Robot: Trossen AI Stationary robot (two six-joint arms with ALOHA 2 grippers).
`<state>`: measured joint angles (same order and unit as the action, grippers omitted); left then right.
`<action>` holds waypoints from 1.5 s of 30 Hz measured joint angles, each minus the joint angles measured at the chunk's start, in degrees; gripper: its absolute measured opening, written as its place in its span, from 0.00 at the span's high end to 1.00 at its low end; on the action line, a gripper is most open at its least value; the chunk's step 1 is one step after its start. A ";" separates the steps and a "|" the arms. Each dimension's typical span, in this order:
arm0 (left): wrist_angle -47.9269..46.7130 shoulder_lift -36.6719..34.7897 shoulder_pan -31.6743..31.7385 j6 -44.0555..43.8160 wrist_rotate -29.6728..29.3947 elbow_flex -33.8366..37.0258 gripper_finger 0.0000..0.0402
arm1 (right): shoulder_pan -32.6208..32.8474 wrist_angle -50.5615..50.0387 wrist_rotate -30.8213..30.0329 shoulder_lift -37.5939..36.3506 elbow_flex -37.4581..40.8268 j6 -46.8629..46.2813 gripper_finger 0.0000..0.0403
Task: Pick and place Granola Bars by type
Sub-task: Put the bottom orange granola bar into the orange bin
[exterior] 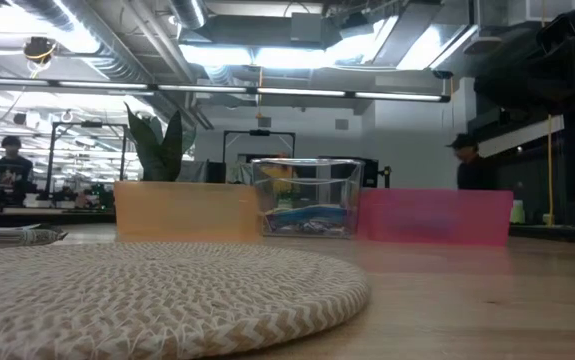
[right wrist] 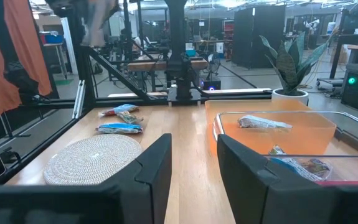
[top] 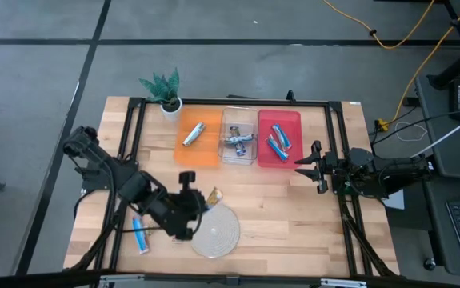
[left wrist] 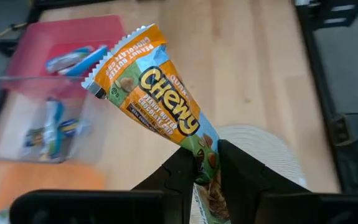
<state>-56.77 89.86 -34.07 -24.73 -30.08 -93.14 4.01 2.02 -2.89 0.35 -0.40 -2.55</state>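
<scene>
Orange-and-green foil granola bar (left wrist: 166,106) is hanging gripped in the left tool (left wrist: 205,167), right tool (top: 310,166) is waiting open beside the part-filled plastic bins (top: 238,138), three bars are lying on the wooden counter (top: 294,216).

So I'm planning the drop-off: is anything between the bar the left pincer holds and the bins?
Nothing visible. The left pincer grips the green-and-orange bar near the woven mat; only bare table lies before the orange bin.

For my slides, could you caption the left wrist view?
Left gripper holds a Chewy granola bar above the woven mat.
</scene>
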 joint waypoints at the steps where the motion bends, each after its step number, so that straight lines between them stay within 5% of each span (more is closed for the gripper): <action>1: -0.63 -0.20 0.71 -0.02 -0.37 0.00 0.85 | -0.02 0.00 -0.01 -0.01 0.00 -0.02 0.67; 45: -6.90 -11.71 39.90 8.59 -0.38 0.00 0.85 | -0.02 0.00 -0.01 0.01 0.00 -0.02 0.67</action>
<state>-63.68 78.15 5.83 -16.14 -30.46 -93.14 3.99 2.02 -2.90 0.36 -0.40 -2.57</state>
